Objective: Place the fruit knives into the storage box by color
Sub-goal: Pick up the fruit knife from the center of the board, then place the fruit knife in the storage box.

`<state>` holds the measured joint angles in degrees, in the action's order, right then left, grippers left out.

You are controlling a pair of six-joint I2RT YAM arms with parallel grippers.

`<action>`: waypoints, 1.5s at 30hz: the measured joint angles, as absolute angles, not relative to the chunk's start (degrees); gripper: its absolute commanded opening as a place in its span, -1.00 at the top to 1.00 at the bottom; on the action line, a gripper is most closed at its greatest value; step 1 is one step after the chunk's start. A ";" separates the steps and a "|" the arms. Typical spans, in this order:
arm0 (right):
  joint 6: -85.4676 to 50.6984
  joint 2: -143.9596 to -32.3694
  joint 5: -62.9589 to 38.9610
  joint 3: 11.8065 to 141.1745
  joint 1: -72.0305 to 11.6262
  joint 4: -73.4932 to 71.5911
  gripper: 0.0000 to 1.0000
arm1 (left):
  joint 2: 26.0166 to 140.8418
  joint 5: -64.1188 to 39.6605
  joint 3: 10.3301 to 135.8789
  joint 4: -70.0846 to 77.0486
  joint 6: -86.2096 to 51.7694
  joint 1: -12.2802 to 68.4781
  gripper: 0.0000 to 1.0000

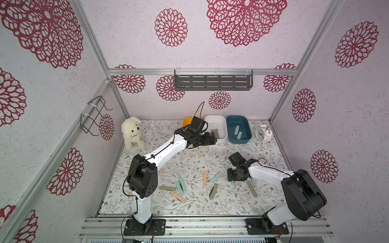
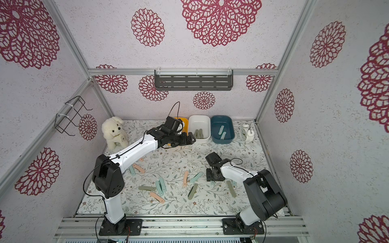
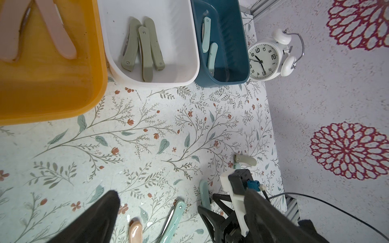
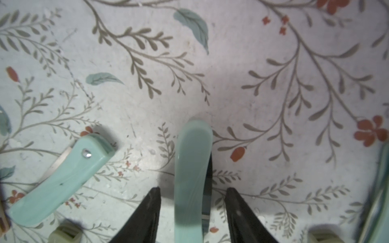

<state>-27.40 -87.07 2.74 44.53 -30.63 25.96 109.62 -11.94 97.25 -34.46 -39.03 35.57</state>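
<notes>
At the front of the counter (image 1: 210, 208) loose fruit knives lay scattered: a peach knife (image 1: 178, 197), an olive knife (image 1: 167, 187) beside a pair of mint knives (image 1: 181, 186) lying close together, and a half-opened olive knife (image 1: 213, 191) with its dark blade showing. Just behind these, the right pincer (image 4: 192, 188) pointed down at the counter with a mint knife (image 4: 193, 151) lying lengthwise between its two black fingers (image 4: 151, 210). The jaws stood parted, with a gap on either side of the handle, so neither finger touched it. The knife's rounded end reached out past the fingertips. A second mint knife (image 4: 61, 178) lay slanted just beside, outside the jaws. Farther back, the left pincer (image 1: 212, 139) hung spread wide and empty above the counter, just in front of the white tub (image 3: 179, 31) and apart from every knife. Along the back edge the three tubs sat side by side. The yellow tub (image 3: 52, 94) held peach knives (image 3: 56, 31), the white tub held three olive knives (image 3: 143, 48), and the dark teal tub (image 3: 229, 42) held two mint knives (image 3: 207, 35). A white alarm clock (image 1: 262, 132) stood beside the dark teal tub, and a plush dog (image 1: 132, 132) sat at the far left corner
</notes>
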 measured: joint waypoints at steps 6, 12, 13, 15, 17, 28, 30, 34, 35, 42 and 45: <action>-27.64 -88.95 3.64 46.46 -30.57 28.27 0.19 | 109.62 -11.94 97.54 -34.68 -39.00 35.57 -0.95; -28.10 -90.26 4.45 48.01 -30.52 29.85 0.35 | 109.62 -11.86 97.54 -34.79 -39.00 35.55 -0.95; -28.16 -90.28 4.47 48.05 -30.52 29.89 0.36 | 109.62 -11.81 97.54 -34.79 -39.00 35.51 -0.95; -28.12 -90.30 4.47 48.12 -30.52 29.98 0.37 | 109.62 -11.70 97.54 -34.81 -39.00 35.46 -0.95; -28.14 -90.30 4.47 48.12 -30.52 29.98 0.38 | 109.62 -11.66 97.54 -34.81 -39.00 35.46 -0.95; -28.14 -90.35 4.82 50.19 -30.52 33.67 0.39 | 109.62 -11.44 97.47 -34.79 -39.03 35.46 -0.95; -28.14 -90.35 5.23 51.33 -30.52 34.44 0.39 | 109.62 -11.38 97.34 -34.72 -39.03 35.46 -0.95; -28.12 -90.35 6.55 54.74 -30.52 36.07 0.39 | 109.62 -11.25 96.84 -34.74 -39.09 35.46 -0.95; -28.10 -90.35 7.03 55.75 -30.46 36.40 0.39 | 109.62 -11.25 96.77 -34.74 -39.13 35.46 -0.95; -26.83 -92.01 9.63 65.78 -26.72 38.13 0.39 | 109.62 -12.51 96.73 -34.54 -39.29 34.92 -0.95; -25.17 -95.29 11.03 72.84 -23.79 38.20 0.39 | 109.65 -13.69 96.75 -34.57 -39.33 34.17 -0.95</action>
<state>-25.17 -95.29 11.03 72.84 -23.79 38.20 109.65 -13.69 96.75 -34.57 -39.33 34.17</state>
